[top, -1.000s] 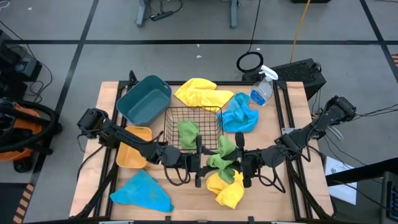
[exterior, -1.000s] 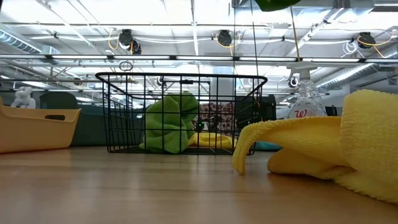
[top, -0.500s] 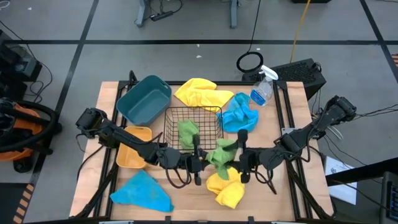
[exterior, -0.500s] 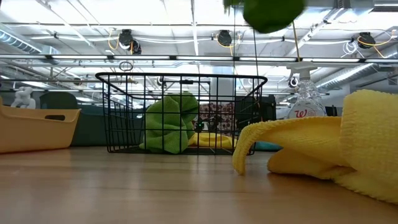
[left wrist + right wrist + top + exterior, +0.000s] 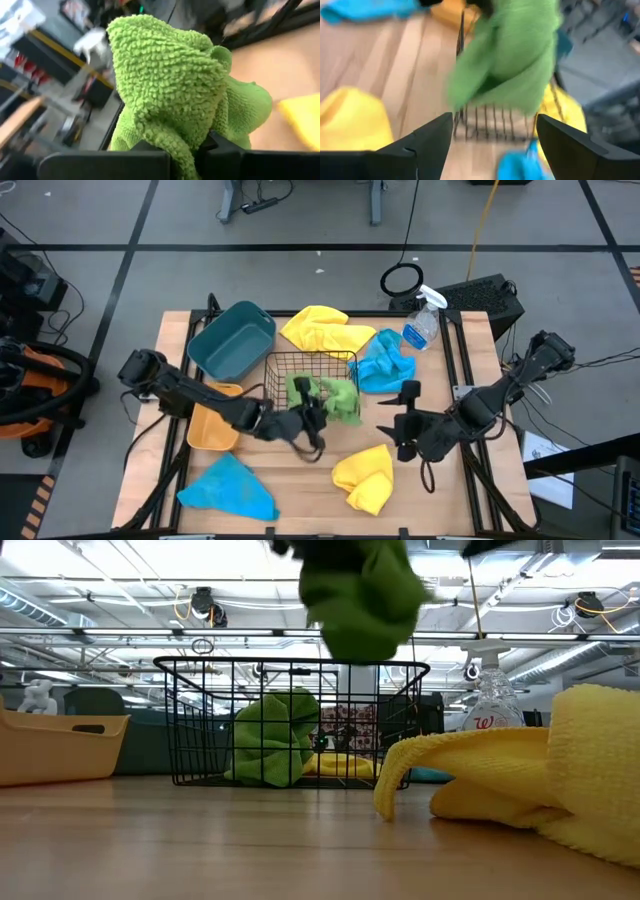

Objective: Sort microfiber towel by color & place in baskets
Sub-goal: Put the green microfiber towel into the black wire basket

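Note:
My left gripper is shut on a green towel, which hangs bunched over the near right corner of the black wire basket. In the low view the green towel hangs above the wire basket. A second green towel lies inside that basket. My right gripper stands open to the right of the held towel, with nothing between its fingers. The teal tub sits far left. The yellow-orange bin sits under my left arm. My left gripper pinches a bunched fold of the green towel between its two fingers; how many layers cannot be told. The fingers come nearly level from the table's left. The towel is lifted clear of the table, and its lower end hangs at about the basket's top rim.
A yellow towel lies near the front edge and another behind the basket. Blue towels lie at the near left and right of the basket. A clear spray bottle stands far right.
My right gripper has opened, let go of the green towel and drawn back toward the table's right edge. My left gripper has shut on the towel and swung it toward the far edge, from above the near yellow towel to over the wire basket.

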